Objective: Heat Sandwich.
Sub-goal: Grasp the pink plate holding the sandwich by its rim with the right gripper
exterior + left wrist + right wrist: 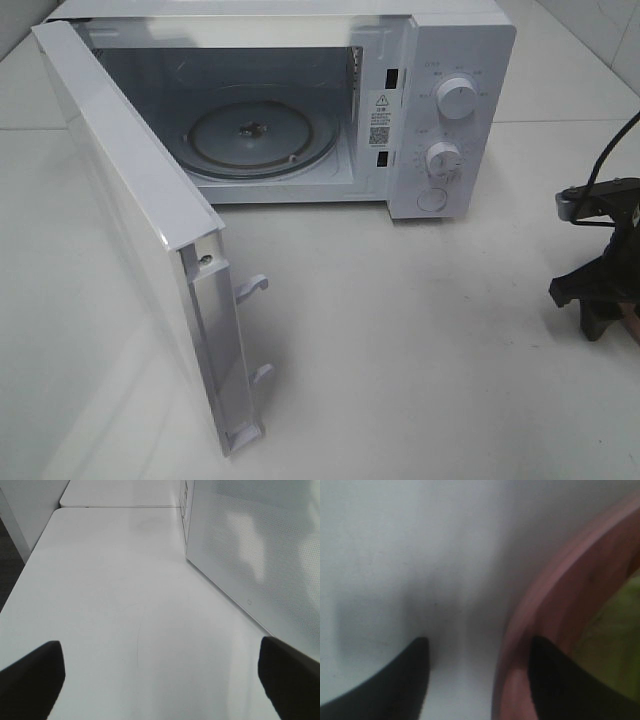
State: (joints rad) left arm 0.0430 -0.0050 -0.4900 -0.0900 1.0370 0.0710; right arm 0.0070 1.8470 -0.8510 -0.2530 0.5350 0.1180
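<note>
In the right wrist view my right gripper (480, 645) straddles the rim of the round pink plate (540, 595). One dark finger (395, 680) is over the white table outside the plate and the other is inside it. A gap shows between the outer finger and the rim. A blurred yellow-green patch of the sandwich (620, 630) lies on the plate at the frame's edge. In the exterior high view the right gripper (600, 300) hangs low at the far right edge, and the sandwich is out of that view. My left gripper (160, 645) is open over bare table, holding nothing.
The white microwave (455, 110) stands at the back with its door (130, 220) swung wide open toward the left front. Its glass turntable (260, 140) carries nothing. In the left wrist view the door's outer face (250, 545) is beside the left gripper.
</note>
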